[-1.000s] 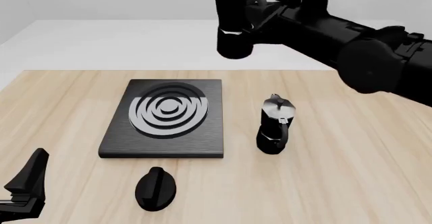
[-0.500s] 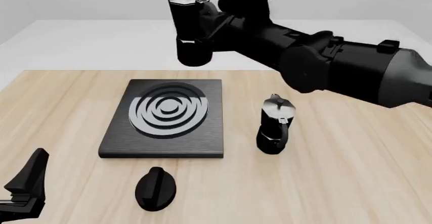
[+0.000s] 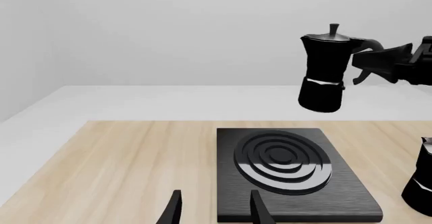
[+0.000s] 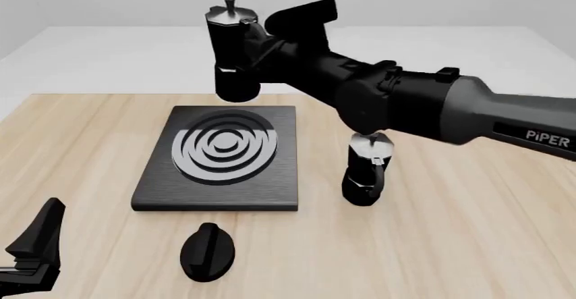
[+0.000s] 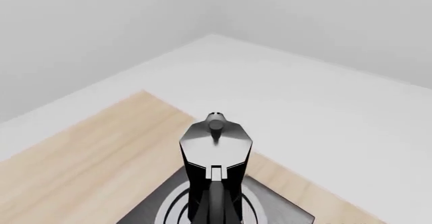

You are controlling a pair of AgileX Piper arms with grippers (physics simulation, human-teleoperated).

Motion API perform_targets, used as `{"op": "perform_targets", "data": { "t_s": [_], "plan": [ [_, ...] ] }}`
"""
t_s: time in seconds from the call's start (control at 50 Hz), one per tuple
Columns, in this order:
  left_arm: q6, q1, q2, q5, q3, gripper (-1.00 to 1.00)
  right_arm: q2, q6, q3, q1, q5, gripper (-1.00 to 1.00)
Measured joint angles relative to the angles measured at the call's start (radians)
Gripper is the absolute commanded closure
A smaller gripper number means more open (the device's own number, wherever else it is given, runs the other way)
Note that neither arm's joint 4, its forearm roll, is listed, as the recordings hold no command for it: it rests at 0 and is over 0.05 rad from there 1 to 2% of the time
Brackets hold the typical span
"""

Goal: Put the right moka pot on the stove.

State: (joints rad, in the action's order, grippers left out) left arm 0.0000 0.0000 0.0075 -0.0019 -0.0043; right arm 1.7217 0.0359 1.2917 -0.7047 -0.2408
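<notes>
Right gripper (image 4: 270, 39) around right moka pot (image 4: 236, 52)

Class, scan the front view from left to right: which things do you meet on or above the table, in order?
Left gripper → stove → moka pot standing on the table. The knob and the held pot overlap the stove's span, so I leave them out.
</notes>
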Motion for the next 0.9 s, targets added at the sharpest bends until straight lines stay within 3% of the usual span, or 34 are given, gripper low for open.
{"op": "perform_targets", "data": {
  "t_s": [0.9],
  "plan": [
    [0.000, 0.000, 0.000, 0.000, 0.000, -1.00, 0.275, 0.052, 0.090, -0.025, -0.086, 1.00]
  ]
}}
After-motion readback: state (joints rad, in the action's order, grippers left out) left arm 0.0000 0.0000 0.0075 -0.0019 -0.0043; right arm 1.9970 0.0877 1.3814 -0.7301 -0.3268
